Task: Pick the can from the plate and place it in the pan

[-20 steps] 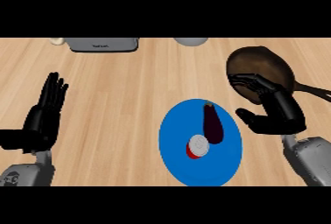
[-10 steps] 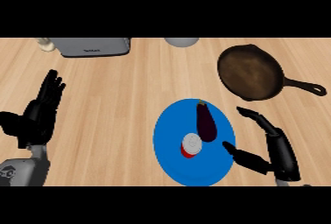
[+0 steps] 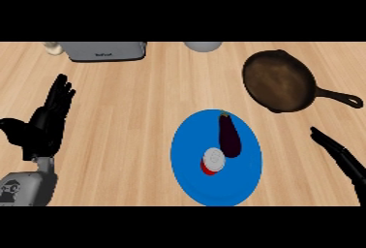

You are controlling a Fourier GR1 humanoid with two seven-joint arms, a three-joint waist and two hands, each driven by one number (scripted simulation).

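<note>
can (image 3: pixel 214 161) seems to stand upright on the blue plate (image 3: pixel 191 181), in its lower middle, with the white lid facing up and a strip of red wall showing below it. it sits just beside the lower end of a dark aubergine (image 3: pixel 230 135); whether the two touch i cannot tell. it looks like a small rigid tin: probably light, stiff enough not to crush, but with a smooth round wall that may slip. the best hold is likely across that wall, thumb on one side and fingers on the other, approached from the side away from the aubergine. the right robot hand (image 3: pixel 343 157) shows at the view's right edge, fingers straight, holding nothing, apart from the plate. the left robot hand (image 3: pixel 44 125) rests open, fingers up, at the left above the worktop (image 3: pixel 129 101). the pan (image 3: pixel 279 80) lies at the upper right, well apart from the can.
</note>
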